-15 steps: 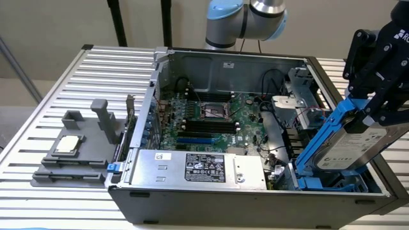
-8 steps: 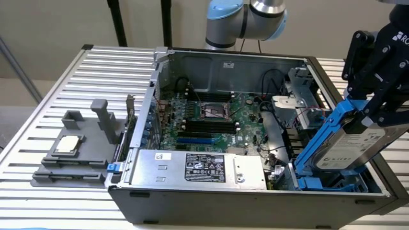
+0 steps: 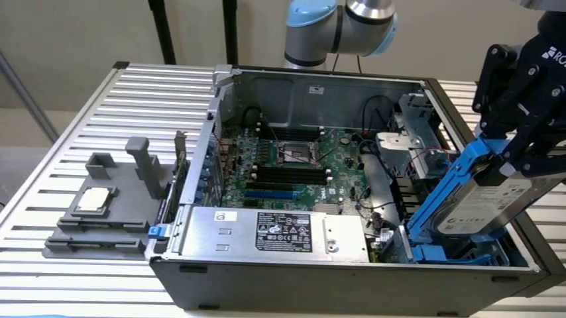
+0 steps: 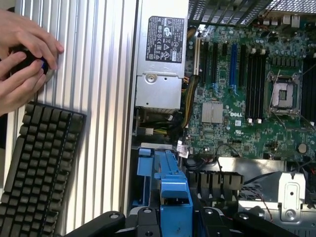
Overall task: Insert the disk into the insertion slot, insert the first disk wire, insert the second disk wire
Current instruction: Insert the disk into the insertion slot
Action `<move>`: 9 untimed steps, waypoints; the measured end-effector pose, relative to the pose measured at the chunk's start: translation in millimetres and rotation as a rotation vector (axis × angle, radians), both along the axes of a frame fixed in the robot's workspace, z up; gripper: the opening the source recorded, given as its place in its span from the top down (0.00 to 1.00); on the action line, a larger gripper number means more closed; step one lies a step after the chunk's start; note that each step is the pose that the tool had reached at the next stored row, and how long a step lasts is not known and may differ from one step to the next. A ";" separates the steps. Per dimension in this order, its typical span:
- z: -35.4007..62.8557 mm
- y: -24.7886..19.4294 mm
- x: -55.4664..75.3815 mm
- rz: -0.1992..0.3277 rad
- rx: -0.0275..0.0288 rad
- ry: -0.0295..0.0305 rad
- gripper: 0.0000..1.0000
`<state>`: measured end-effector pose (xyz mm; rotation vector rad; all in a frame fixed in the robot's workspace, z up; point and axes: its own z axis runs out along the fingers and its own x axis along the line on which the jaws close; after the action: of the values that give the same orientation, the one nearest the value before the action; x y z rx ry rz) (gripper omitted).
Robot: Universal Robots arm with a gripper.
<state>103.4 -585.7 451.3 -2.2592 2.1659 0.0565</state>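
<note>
A ribbed aluminium bench (image 3: 53, 119) of long parallel slats carries a dark grey sheet-metal computer case (image 3: 354, 281) lying open on its side. Inside, a green circuit board (image 3: 305, 165) studded with sockets fills the middle. A boxy silver power supply (image 3: 274, 232) with a black printed label sits at six o'clock in the exterior view. At nine o'clock from the case, a matt grey plastic fixture (image 3: 97, 225) with upright posts rests on the slats. A black keyboard (image 4: 39, 168) lies on the bench beside the case, close to a person's hands (image 4: 22, 54) cupped over a small dark object.

The flat rectangular silver-grey disk (image 3: 482, 205), white-labelled and framed by a bright blue plastic carrier, stands steeply tilted at four o'clock in the case. Its lower end is down among the blue rails of the grey plastic insertion slot (image 3: 451, 255), and its upper end leans out past the case wall.

The grey-and-blue jointed arm (image 3: 340, 26) shows behind the case at twelve o'clock. The black angular tool (image 3: 506, 160) comes down at three o'clock, pinching the disk's upper end.
</note>
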 end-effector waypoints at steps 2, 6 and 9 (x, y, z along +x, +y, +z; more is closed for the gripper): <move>-0.6 0.0 0.0 0.003 0.0012 0.0000 0.68; -1.7 0.0 0.2 0.009 0.0049 0.0000 0.68; -2.3 0.0 0.4 0.013 0.0094 0.0000 0.68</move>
<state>103.8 -585.7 449.0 -2.2683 2.1465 0.0667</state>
